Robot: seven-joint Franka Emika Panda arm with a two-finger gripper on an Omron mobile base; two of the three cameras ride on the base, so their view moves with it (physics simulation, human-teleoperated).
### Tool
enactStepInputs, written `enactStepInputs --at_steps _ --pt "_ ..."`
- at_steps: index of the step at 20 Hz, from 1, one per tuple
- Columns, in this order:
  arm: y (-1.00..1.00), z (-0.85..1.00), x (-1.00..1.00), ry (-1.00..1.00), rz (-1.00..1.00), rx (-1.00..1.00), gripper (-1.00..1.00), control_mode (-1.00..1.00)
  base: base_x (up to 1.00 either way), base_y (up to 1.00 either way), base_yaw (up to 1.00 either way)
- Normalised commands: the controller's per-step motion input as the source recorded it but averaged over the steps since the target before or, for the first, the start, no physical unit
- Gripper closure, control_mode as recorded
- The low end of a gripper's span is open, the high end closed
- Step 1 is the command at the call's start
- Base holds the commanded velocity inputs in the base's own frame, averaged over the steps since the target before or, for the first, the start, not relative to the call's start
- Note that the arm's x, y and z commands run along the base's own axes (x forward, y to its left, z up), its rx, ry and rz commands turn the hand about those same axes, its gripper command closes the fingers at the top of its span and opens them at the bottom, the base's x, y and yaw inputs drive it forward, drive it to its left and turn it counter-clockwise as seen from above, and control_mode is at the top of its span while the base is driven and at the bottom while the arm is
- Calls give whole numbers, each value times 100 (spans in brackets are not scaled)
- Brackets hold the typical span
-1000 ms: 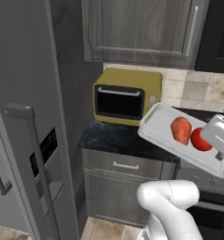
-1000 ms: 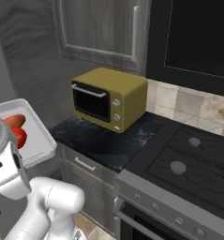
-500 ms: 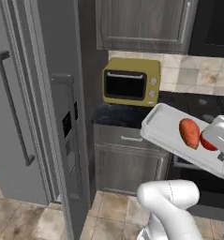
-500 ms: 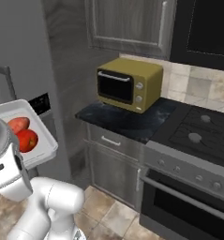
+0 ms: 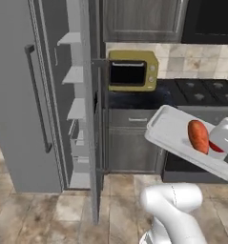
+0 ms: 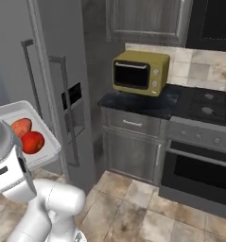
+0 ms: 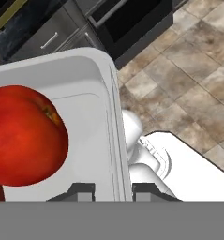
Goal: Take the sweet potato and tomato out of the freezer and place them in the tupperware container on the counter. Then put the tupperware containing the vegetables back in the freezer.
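hand view: hand (image 7: 113,190) clamped on tupperware container (image 7: 101,117) rim, tomato (image 7: 24,136) inside, open floor (image 7: 188,70) beyond

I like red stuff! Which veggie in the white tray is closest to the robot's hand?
The round red tomato. It sits beside the gripper; the longer orange sweet potato lies farther along the tupperware container.

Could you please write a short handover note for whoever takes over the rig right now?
Gripper: shut on the rim of the tupperware container, holding it in the air, tilted.
Sweet potato and tomato: both lie in the container.
Freezer: door open, pale shelves in sight in the left base view.
Done: both vegetables loaded, container lifted off the counter.
Left: carry the container to the freezer, set it on a shelf, release.
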Motion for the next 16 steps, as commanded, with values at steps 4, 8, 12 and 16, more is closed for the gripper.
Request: enactStepInputs --at_steps 4,8,12,16 --pt "0 0 0 0 0 0 100 100 -34 100 -45" --pt "0 0 0 0 0 0 100 100 -14 100 -45" --pt "0 0 0 0 0 0 100 100 -1 100 -40" --pt "0 0 0 0 0 0 100 100 0 100 -37"
